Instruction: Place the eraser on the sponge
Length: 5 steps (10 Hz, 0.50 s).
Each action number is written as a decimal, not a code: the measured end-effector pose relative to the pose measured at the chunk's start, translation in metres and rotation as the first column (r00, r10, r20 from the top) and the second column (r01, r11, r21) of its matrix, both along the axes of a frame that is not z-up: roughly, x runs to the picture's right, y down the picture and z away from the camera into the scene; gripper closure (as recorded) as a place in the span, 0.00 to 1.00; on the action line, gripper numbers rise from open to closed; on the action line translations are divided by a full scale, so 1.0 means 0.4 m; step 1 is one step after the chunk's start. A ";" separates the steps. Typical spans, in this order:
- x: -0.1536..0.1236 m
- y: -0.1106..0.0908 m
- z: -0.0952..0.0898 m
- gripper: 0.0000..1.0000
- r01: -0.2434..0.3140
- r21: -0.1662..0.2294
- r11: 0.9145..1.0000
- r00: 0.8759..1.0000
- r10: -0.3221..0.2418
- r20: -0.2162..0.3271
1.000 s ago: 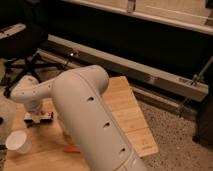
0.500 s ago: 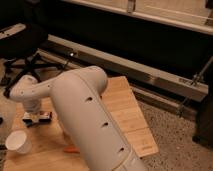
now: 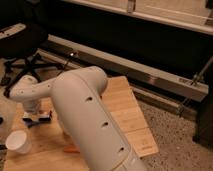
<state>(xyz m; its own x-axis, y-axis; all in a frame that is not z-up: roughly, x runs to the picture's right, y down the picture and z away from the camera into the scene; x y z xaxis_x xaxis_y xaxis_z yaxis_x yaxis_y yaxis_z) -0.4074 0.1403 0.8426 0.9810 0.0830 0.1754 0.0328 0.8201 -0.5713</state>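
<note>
My white arm rises from the bottom middle and bends left over the wooden table. Its wrist ends at the gripper, which hangs over the table's left part. Right under it lies a small dark block with a pale patch, the eraser. A dark blue strip shows beneath and left of the eraser, which is the sponge. Whether the gripper touches the eraser is hidden by the wrist.
A white paper cup stands at the table's near left corner. An orange carrot peeks out beside my arm. A black office chair stands beyond the table's left; a metal rail runs behind it.
</note>
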 end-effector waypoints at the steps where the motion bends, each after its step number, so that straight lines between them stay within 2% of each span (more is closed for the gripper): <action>1: 0.002 -0.002 0.001 0.20 -0.004 -0.002 1.000 1.000 0.004 0.000; 5: 0.019 -0.013 -0.001 0.20 -0.031 -0.015 0.999 0.999 0.030 -0.011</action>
